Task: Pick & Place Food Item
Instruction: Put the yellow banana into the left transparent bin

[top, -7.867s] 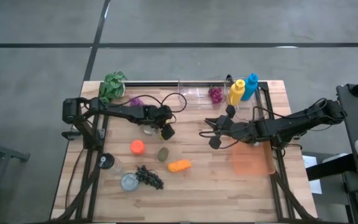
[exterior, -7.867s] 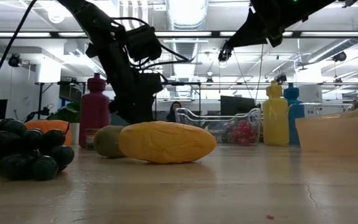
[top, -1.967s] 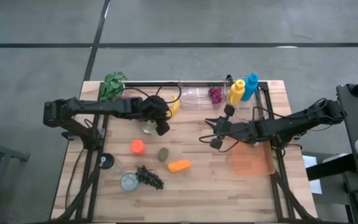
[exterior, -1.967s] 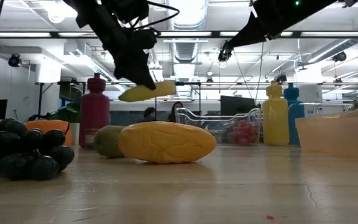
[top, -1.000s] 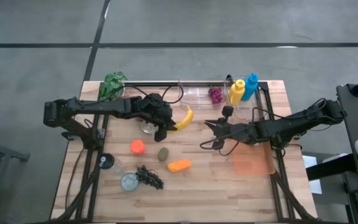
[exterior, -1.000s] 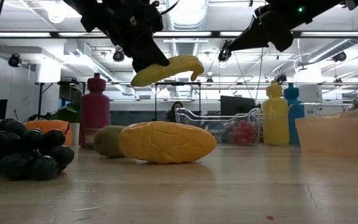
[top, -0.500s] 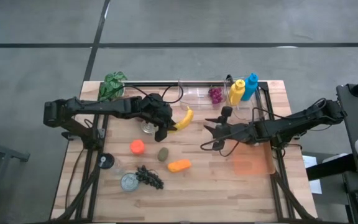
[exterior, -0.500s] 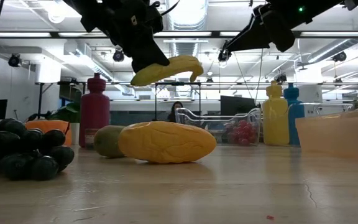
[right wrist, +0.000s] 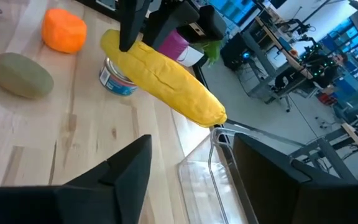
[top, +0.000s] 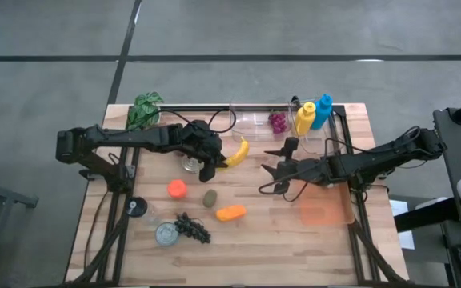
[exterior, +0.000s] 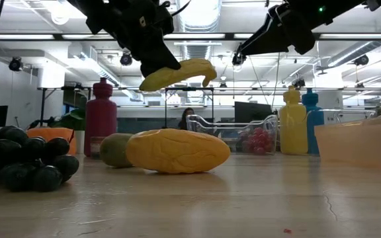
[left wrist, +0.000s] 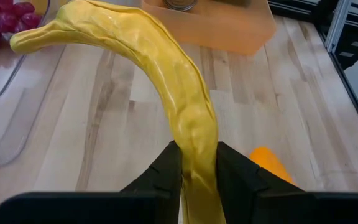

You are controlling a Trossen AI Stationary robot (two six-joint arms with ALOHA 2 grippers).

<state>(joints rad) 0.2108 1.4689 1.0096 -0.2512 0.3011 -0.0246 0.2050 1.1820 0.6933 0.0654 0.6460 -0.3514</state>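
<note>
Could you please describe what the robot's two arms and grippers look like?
Both arms are dark, slim and jointed, with black cables looping along them. The left gripper and right gripper each have two flat, angular black fingers. A small green light shows on the right arm in the low view.

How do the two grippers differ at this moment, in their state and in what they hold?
The left gripper is shut on the banana, holding it by one end in the air above the table; the right gripper is open and holds nothing. In the left wrist view the left fingers press the banana on both sides; in the right wrist view the right fingers stand wide apart, pointed toward the banana. Both are dark, two-fingered and raised off the table.
</note>
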